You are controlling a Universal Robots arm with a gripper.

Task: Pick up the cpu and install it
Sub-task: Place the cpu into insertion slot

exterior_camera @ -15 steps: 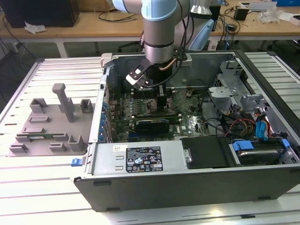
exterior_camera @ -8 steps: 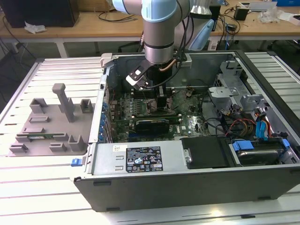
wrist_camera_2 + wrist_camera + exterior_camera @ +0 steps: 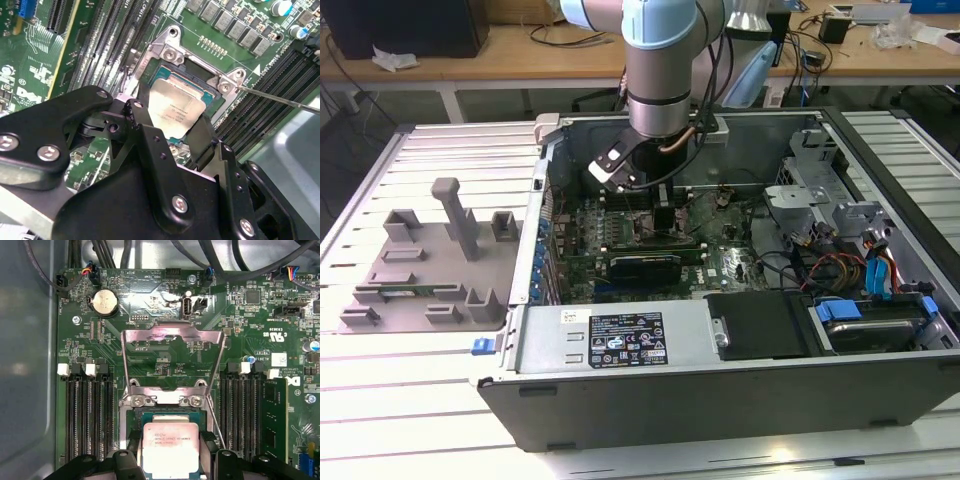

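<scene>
You had the gripper lowered inside the open computer case, over the motherboard. In both wrist views its 2 black fingers sat half open beside opposite edges of the cpu, not yet gripping it. The cpu lay flat, silver top up, within the socket, though you could not tell whether it was fully seated. In the first wrist view the metal load plate stood swung open beyond the socket, with memory slots on either side and a coin battery further off.
</scene>
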